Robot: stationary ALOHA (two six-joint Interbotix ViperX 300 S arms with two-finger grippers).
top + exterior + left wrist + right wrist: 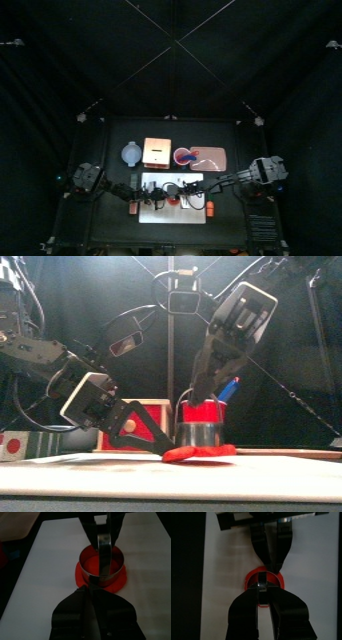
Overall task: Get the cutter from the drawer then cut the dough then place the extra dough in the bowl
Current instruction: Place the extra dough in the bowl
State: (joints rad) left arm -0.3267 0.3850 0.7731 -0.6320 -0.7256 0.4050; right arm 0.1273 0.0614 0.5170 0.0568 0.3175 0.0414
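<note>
Partly masking it, right pincer (262, 583) clamps cutter (103, 576); closed left pincer (85, 592) covers rim of dough (119, 583).

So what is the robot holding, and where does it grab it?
The right pincer grips the metal cutter by its wire handle. The left pincer seems to pinch the edge of the red dough.

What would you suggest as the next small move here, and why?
Probably lift the cutter straight up: the right gripper is shut on it from above, and it stands centred on the dough, with the left gripper at the dough's edge.
</note>
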